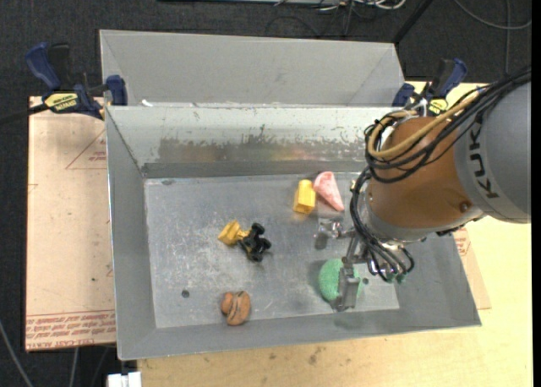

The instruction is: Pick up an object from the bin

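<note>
A grey bin (127,208) is holding a yellow block (304,197), a pink piece (329,190), a yellow-and-black cluster (251,242) and a brown lump (236,307), its left floor lying open. The gripper (347,291) is hanging over a green rounded thing (329,279) near the front right corner, seemingly touching it; how far it is open cannot be told.

Open floor runs along the left wall of the bin (127,208) into its front left corner. Mid-floor, a yellow-and-black toy (245,238) and a brown lump (236,307) by the front wall narrow the way. A yellow block (304,196) and a pink piece (328,190) crowd the back wall; the robot arm (423,182) blocks the right side, over a green lump (328,278).
</note>
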You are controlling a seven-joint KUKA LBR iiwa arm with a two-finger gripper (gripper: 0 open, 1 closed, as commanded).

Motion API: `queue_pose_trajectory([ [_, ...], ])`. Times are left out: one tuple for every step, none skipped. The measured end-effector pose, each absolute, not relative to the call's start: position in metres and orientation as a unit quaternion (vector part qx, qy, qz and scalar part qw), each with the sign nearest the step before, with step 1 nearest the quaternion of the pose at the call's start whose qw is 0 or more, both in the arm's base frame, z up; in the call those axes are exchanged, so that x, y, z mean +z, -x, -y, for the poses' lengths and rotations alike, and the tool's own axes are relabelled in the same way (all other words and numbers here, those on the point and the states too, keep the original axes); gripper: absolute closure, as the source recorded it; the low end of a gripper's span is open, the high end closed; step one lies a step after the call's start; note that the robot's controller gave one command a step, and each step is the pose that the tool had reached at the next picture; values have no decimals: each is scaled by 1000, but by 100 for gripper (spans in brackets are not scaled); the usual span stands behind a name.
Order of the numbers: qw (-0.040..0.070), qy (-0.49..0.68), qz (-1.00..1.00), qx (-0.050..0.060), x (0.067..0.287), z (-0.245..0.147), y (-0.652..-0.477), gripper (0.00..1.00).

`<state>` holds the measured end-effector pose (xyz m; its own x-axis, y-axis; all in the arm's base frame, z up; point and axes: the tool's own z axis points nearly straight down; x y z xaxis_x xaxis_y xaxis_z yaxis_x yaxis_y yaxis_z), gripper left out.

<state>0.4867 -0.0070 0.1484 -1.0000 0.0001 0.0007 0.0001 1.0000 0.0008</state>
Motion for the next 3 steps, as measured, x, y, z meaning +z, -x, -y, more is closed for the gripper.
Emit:
queue_pose_trajectory([
  [-4,-14,1000,0,102,-43,-519,0],
  [2,-7,1000,-2,76,-71,-527,0],
  [-2,-20,1000,-1,70,-88,-570,100],
])
